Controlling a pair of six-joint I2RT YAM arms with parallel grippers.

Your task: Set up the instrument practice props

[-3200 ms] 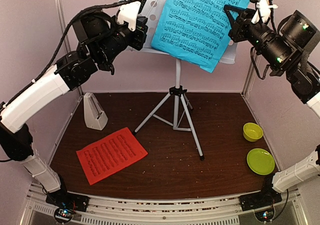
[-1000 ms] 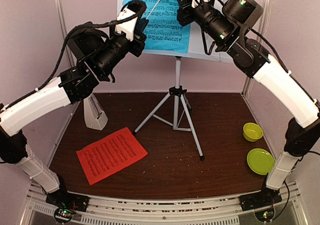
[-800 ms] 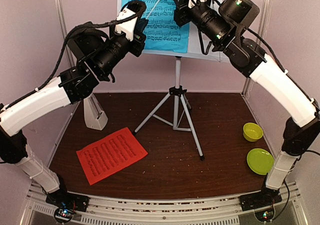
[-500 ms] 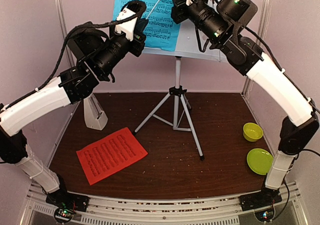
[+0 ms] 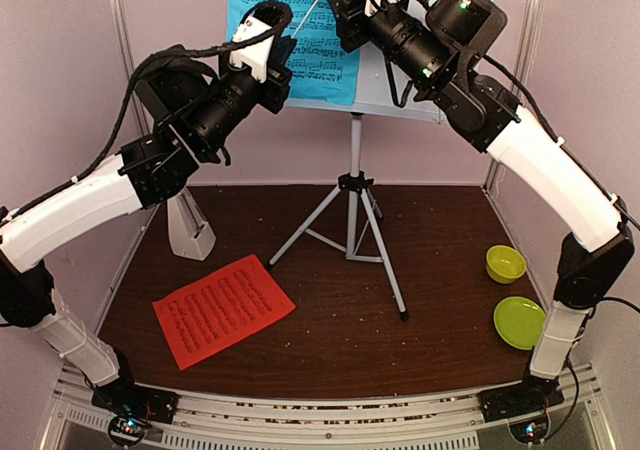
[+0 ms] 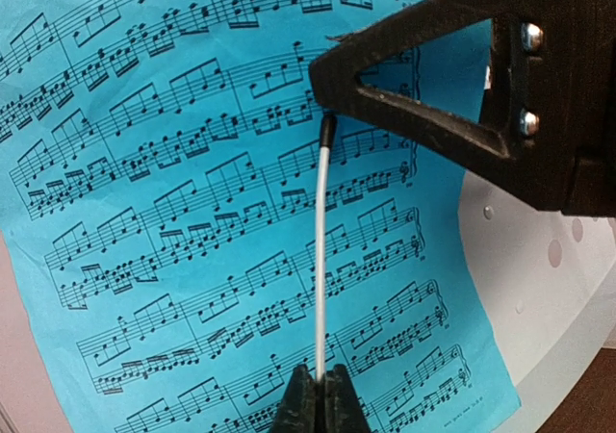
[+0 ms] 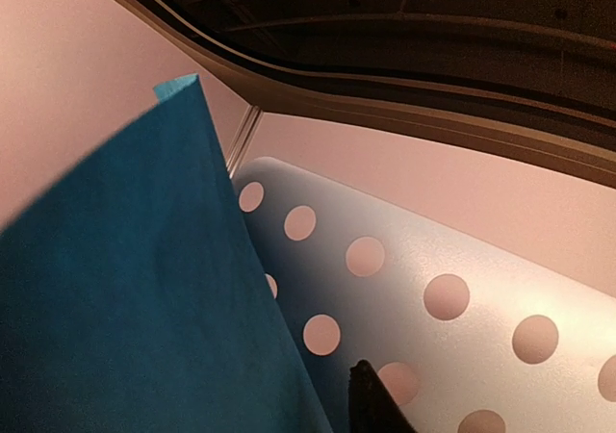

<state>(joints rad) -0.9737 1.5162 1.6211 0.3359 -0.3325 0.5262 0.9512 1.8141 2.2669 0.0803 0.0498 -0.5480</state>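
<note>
Up on the stand desk (image 5: 400,85), flat against its left half: blue sheet (image 5: 285,20), light, limp, quick to crease or slip. Best pinched gently at a free edge, never dragged. Left gripper (image 6: 320,399) clamped tight on thin white rod (image 6: 320,260) crossing the page. Right gripper (image 5: 338,5) at the sheet's upper right edge; slightly open, cannot tell whether gripping paper. Down on the table (image 5: 440,220): red-orange sheet (image 5: 222,308), equally flimsy; metronome (image 5: 188,225), rigid, upright.

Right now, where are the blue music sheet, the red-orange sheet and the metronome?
blue music sheet (image 5: 325,70), top view, lower right part.
red-orange sheet (image 5: 223,308), top view, its middle.
metronome (image 5: 190,232), top view, front face.
</note>
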